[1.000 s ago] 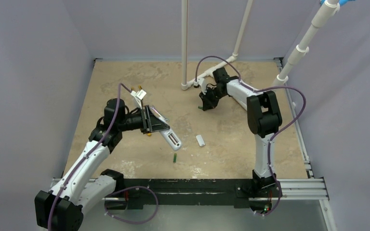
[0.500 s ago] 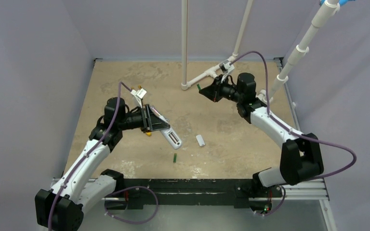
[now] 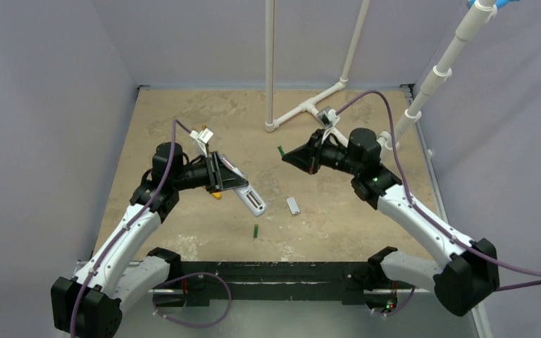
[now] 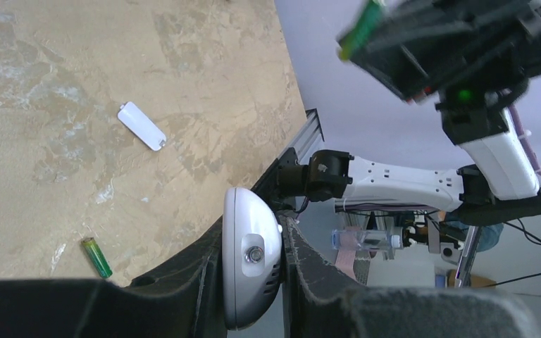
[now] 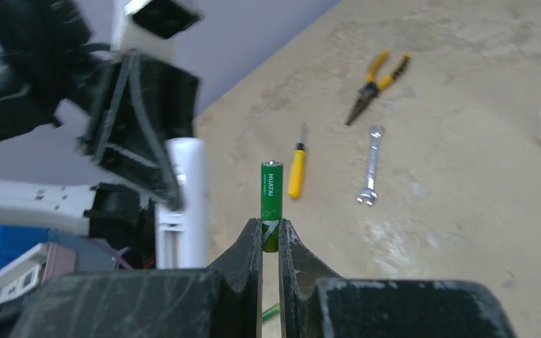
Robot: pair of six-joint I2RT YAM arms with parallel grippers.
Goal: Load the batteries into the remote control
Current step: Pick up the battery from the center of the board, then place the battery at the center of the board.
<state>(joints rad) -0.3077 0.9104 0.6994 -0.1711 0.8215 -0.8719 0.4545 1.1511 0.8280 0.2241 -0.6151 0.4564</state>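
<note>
My left gripper (image 3: 220, 177) is shut on the white remote control (image 3: 248, 196) and holds it above the table, open battery bay upward. In the left wrist view the remote's rounded end (image 4: 252, 267) sits clamped between the fingers. My right gripper (image 3: 287, 155) is shut on one green battery (image 3: 280, 149), which stands upright between the fingertips (image 5: 271, 201), raised and a short way right of the remote (image 5: 183, 204). The second battery (image 3: 255, 230) lies on the table below the remote, and it also shows in the left wrist view (image 4: 96, 257).
A small white battery cover (image 3: 293, 205) lies on the table right of the remote. A yellow screwdriver (image 5: 296, 169), silver wrench (image 5: 371, 165) and yellow-handled pliers (image 5: 377, 84) lie beyond. White pipes (image 3: 303, 109) stand at the back.
My right arm has lifted from the table near the pipes and swung forward and left toward the remote with the green battery. The left arm and remote have not moved.
</note>
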